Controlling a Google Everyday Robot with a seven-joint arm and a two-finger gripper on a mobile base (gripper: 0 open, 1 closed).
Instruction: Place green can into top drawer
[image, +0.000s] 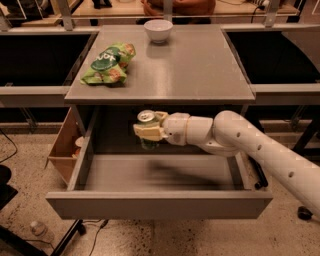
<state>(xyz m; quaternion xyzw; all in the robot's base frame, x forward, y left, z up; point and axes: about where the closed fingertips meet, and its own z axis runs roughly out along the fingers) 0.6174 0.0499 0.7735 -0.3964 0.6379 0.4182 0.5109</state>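
1. Camera view, the claw and its load: the claw (145, 131) hangs in the air just below the front edge of the table (165, 70). It is at the end of the white arm (240, 145), which reaches in from the right. Its pale fingers are clamped on the green can (145, 116). The can's silver top shows above the fingers and a strip of dark green body shows beneath them.

2. Camera view, the target: the top drawer (160, 204) is pulled well out, and its smooth grey inside lies open to the camera. Nothing can be seen on its floor. The can has not been set down and floats clear of the floor.

3. Camera view, the relation that matters:
   - The can stands upright in the claw, with its long axis vertical and its pull-tab end up.
   - The drawer floor lies straight below the can, toward the rear and a little left of centre.
   - The likely next move is therefore a plain descent, not a sideways shift.
   - There is only one arm, so there is no question of which is nearer.

4. Camera view, the surroundings: a green-and-orange snack bag (109, 62) and a white bowl (158, 30) sit on the table. Both are well apart from the claw and out of its way.
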